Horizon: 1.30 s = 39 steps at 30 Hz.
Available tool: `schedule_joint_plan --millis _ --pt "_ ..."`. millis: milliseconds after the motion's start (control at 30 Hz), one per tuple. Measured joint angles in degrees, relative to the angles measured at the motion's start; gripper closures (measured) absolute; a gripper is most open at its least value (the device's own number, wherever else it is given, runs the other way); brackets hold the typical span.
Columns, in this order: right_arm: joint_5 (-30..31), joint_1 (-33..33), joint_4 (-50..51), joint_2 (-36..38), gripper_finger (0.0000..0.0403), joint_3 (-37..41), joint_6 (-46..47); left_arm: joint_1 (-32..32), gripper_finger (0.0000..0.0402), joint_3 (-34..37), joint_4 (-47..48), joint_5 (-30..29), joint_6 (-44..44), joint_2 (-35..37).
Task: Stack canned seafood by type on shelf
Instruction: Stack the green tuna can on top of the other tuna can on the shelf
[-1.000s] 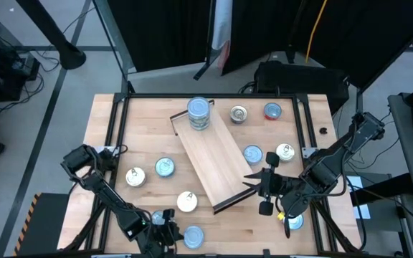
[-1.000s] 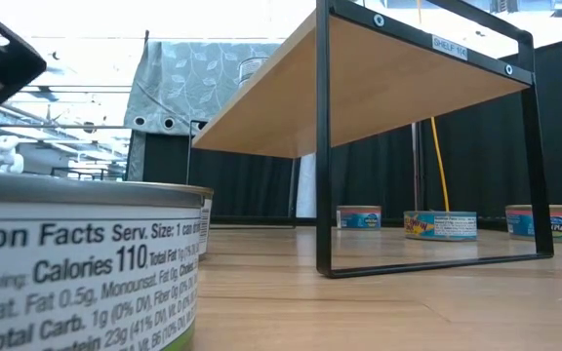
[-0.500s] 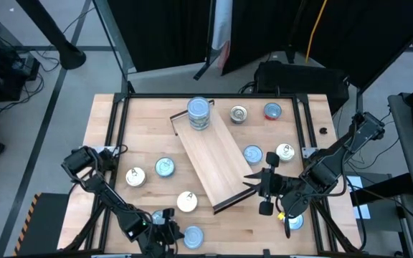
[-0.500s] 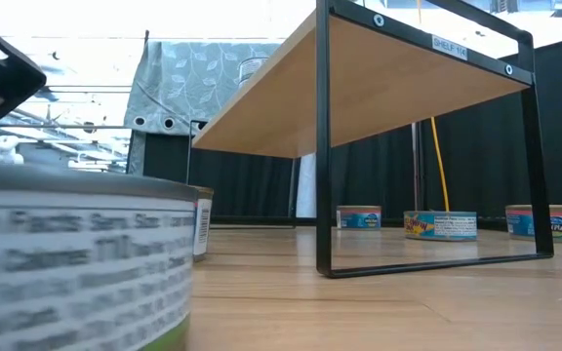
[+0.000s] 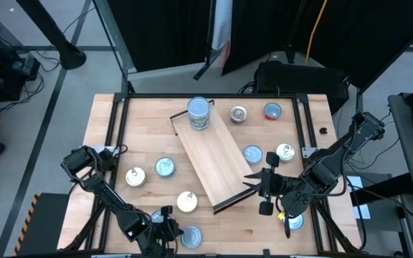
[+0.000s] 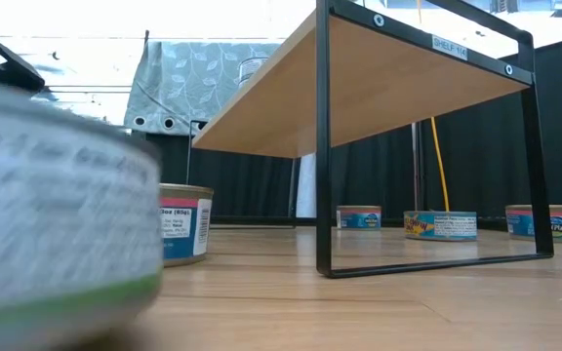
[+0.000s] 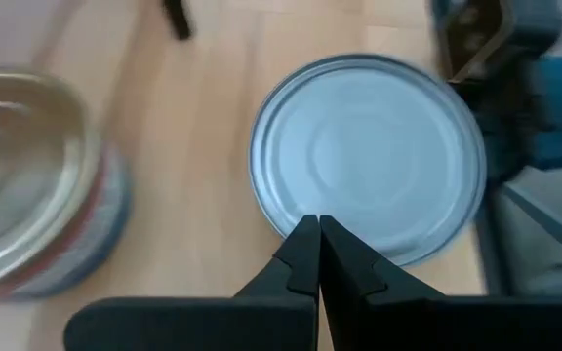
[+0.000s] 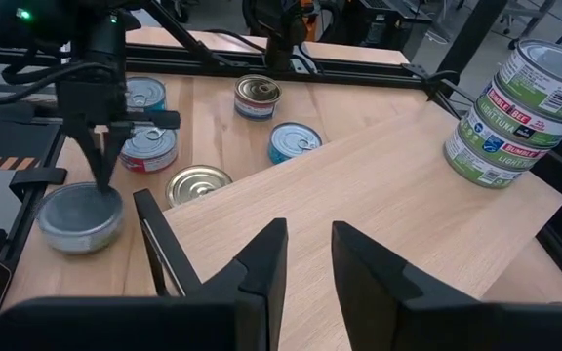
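Overhead, the closed left tool (image 5: 169, 228) touches a plain silver tin (image 5: 190, 236) near the surface's (image 5: 149, 129) edge, while the slightly parted right tool (image 5: 264, 184) hovers empty beside the shelf (image 5: 217, 161).

Light: bright and even on the pale wooden tabletop (image 5: 149, 129); black curtains behind.
Glare: washed-out white along the low view's top.
Shadows: soft and faint.
Blur: large round tin with printed label (image 6: 57, 214) smeared close to the low camera; silver-topped round tin (image 7: 369, 156) soft-edged.
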<state>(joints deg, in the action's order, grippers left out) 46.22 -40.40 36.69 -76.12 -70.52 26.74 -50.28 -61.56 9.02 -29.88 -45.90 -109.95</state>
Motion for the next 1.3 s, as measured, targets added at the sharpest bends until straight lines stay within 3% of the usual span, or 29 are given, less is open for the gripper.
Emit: schedule_joint_plan --millis 133,333,633,967,1033,1167,1300 --pt "0.0 0.0 0.0 0.0 0.0328 0.0 0.0 0.25 0.0398 0.07 3.42 -1.66 -2.39 0.0" --pt "0.0 0.0 0.02 0.0 0.0328 0.0 -0.46 1.44 0.0399 0.39 10.75 0.6 -9.14 -0.42" --pt "-0.02 0.0 0.03 0.0 0.0328 0.0 -0.46 1.57 0.0399 0.01 13.57 -0.79 -11.3 1.29" --pt "-0.02 0.0 0.02 0.0 0.0328 0.02 0.62 1.36 0.0399 -8.91 44.23 -1.82 -23.37 11.19" --pt "-0.02 0.0 0.0 0.0 0.0328 0.02 1.36 1.09 0.0398 -10.43 44.63 -1.94 -27.53 12.8" --pt "-0.02 0.0 0.0 0.0 0.0328 0.02 2.44 -0.35 0.0394 -11.1 36.1 -2.52 -35.81 13.96" --pt "-0.02 -0.05 0.02 0.0 0.0328 0.02 2.44 -0.44 0.0377 -11.08 34.72 2.71 -41.57 14.27"
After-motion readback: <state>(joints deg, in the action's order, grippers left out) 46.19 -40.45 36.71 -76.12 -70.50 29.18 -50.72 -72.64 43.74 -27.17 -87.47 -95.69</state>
